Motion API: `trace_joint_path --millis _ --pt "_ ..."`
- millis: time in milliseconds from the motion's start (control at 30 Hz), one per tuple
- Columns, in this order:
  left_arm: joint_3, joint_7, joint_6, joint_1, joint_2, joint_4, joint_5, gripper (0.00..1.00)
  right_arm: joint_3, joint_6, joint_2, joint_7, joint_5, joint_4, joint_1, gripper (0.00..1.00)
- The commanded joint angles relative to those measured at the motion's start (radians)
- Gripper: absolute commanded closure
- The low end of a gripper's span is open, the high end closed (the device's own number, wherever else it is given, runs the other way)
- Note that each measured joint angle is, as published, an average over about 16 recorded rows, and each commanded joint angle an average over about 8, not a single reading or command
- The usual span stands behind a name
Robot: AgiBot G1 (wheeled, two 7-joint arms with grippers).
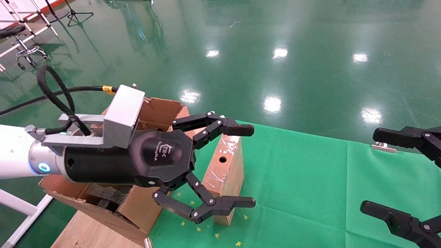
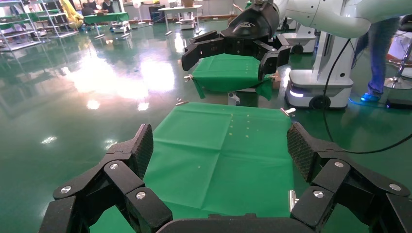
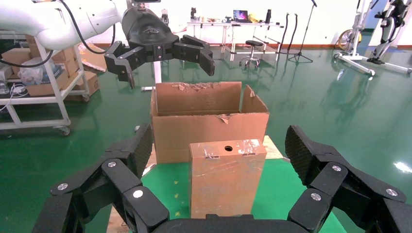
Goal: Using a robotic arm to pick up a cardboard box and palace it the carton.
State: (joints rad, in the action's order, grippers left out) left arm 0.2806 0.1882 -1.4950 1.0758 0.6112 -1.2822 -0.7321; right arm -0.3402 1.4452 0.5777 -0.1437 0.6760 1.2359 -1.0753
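The cardboard box [image 1: 224, 168] stands upright on the green cloth [image 1: 310, 179], brown and taped, with a round hole near its top. In the right wrist view the cardboard box [image 3: 227, 177] stands just in front of the carton [image 3: 209, 121]. The carton [image 1: 162, 106] sits to the box's left, with torn flaps. My left gripper [image 1: 248, 166] on the white robotic arm [image 1: 13, 151] is open and empty. The right wrist view shows the left gripper [image 3: 160, 48] well above the carton and box. The left gripper [image 2: 221, 145] frames only cloth. My right gripper [image 1: 382, 172] is open at the right edge; the right gripper [image 3: 219, 145] faces the box.
Black foam pieces [image 1: 106, 194] lie inside the carton, which rests on a wooden board [image 1: 86, 230]. A metal clip [image 1: 383, 147] holds the cloth's far edge. A stool and stands [image 1: 27, 51] are far off on the shiny green floor at the back left.
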Motion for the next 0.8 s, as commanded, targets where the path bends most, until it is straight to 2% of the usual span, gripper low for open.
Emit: trace_joint_path --millis 33,567,633,800 --pt "0.000 0.000 0.000 0.000 0.000 0.000 0.000 0.00 0.000 0.000 0.000 0.000 0.000 0.000 0.000 0.00" --pt "0.000 0.000 0.000 0.000 0.000 0.000 0.000 0.00 0.000 0.000 0.000 0.000 0.000 0.000 0.000 0.02" --pt "0.001 0.001 0.000 0.000 -0.001 0.000 -0.002 0.00 0.000 0.000 0.000 0.000 0.000 0.000 0.000 0.15" --pt "0.019 0.028 0.007 0.030 -0.022 -0.005 -0.057 0.00 0.000 0.000 0.000 0.000 0.000 0.000 0.000 0.76"
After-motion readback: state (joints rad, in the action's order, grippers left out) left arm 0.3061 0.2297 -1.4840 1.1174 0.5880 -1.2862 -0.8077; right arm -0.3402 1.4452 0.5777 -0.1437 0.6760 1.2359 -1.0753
